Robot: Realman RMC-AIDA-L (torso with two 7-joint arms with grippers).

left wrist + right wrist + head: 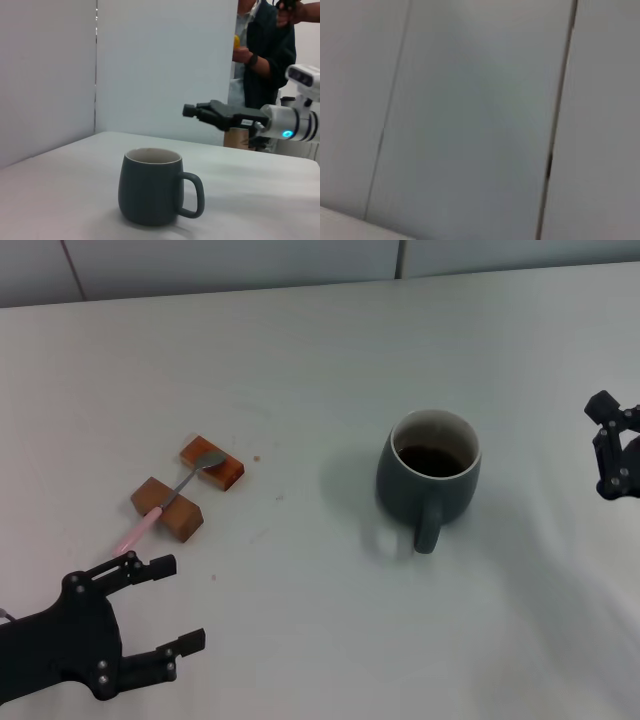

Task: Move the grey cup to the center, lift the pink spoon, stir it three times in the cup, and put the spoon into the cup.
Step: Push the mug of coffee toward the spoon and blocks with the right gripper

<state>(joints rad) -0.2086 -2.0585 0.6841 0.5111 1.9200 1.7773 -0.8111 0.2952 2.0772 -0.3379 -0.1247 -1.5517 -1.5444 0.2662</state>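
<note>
The grey cup (428, 478) stands upright near the table's middle, with dark liquid inside and its handle toward me. It also shows in the left wrist view (150, 192). The pink spoon (165, 502) lies across two brown wooden blocks at the left, its silver bowl on the far block and its pink handle pointing toward my left gripper. My left gripper (185, 602) is open and empty at the near left, just short of the spoon's handle. My right gripper (603, 447) is closed and empty at the right edge, well clear of the cup. It also shows in the left wrist view (192, 111).
The far wooden block (213, 462) and the near wooden block (167, 509) hold the spoon off the white table (300, 640). A person stands behind the table in the left wrist view (265, 55). The right wrist view shows only grey wall panels.
</note>
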